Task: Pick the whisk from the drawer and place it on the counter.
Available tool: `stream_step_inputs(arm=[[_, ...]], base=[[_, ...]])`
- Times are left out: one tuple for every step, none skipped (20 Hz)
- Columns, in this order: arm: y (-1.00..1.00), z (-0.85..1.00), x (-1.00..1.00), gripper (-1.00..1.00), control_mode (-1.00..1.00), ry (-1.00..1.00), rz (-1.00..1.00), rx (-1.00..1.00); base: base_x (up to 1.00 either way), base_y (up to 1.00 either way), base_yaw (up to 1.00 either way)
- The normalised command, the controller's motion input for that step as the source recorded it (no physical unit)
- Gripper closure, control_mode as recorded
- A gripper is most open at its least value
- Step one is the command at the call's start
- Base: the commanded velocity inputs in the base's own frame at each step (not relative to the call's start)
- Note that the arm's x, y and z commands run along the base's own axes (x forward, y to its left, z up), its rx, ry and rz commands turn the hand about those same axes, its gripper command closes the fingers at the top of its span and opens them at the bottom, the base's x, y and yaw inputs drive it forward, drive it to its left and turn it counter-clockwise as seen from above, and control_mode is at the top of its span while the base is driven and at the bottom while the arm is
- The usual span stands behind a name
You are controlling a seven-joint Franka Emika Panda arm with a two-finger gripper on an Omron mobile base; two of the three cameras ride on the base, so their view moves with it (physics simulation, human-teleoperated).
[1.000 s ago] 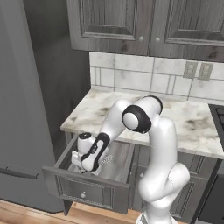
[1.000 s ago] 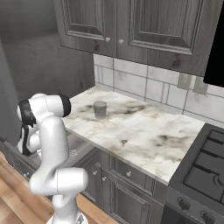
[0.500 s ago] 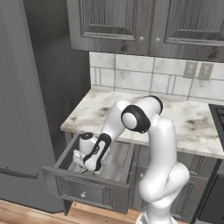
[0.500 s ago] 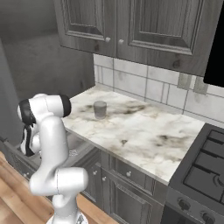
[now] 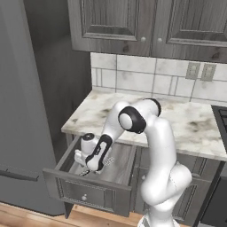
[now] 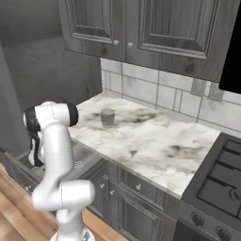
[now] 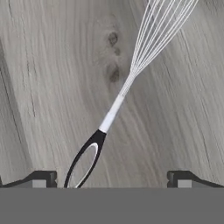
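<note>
The drawer (image 5: 91, 181) stands pulled out below the counter (image 5: 190, 126). On its wood-grain floor lies the whisk (image 7: 114, 107), its silver wire head toward the top right of the hand view and its black loop handle running down between my fingertips. My gripper (image 7: 111, 181) hangs open just above the handle end, one fingertip on each side, neither touching it. In the left base view the gripper (image 5: 91, 167) reaches down into the drawer, with the whisk's wires (image 5: 108, 160) showing beside it.
A short grey cup (image 6: 108, 117) stands on the counter (image 6: 155, 146) toward the back. A black stovetop (image 6: 219, 164) borders the counter on the right. A tall grey fridge (image 5: 22, 111) rises left of the drawer. Upper cabinets (image 5: 146, 22) hang above.
</note>
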Motion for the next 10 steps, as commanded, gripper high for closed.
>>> stream_step_inputs(arm=[[0.0,-0.56,0.07,-1.0,-1.0,-0.03,0.0,0.0],[0.0,-0.56,0.05,-1.0,-1.0,-0.03,0.0,0.0],[0.0,-0.56,0.04,-1.0,-1.0,-0.02,0.0,0.0],[0.0,-0.56,0.04,-1.0,-1.0,-0.02,0.0,0.0],[0.0,-0.54,0.08,-1.0,-1.0,-0.02,0.0,0.0],[0.0,-0.52,0.12,-1.0,-1.0,-0.01,0.0,0.0],[0.0,-0.51,0.16,-1.0,-1.0,-0.01,0.0,0.0],[0.0,-0.5,0.17,-1.0,-1.0,-0.02,0.0,0.0],[0.0,-0.49,0.19,-1.0,-1.0,-0.03,0.0,0.0],[0.0,-0.49,0.2,-1.0,-1.0,-0.04,0.0,0.0]], base=[[0.0,0.0,0.0],[0.0,0.0,0.0],[0.0,0.0,0.0],[0.0,0.0,0.0],[0.0,0.0,0.0],[0.0,0.0,0.0],[0.0,0.0,0.0],[0.0,0.0,0.0],[0.0,0.0,0.0],[0.0,0.0,0.0]])
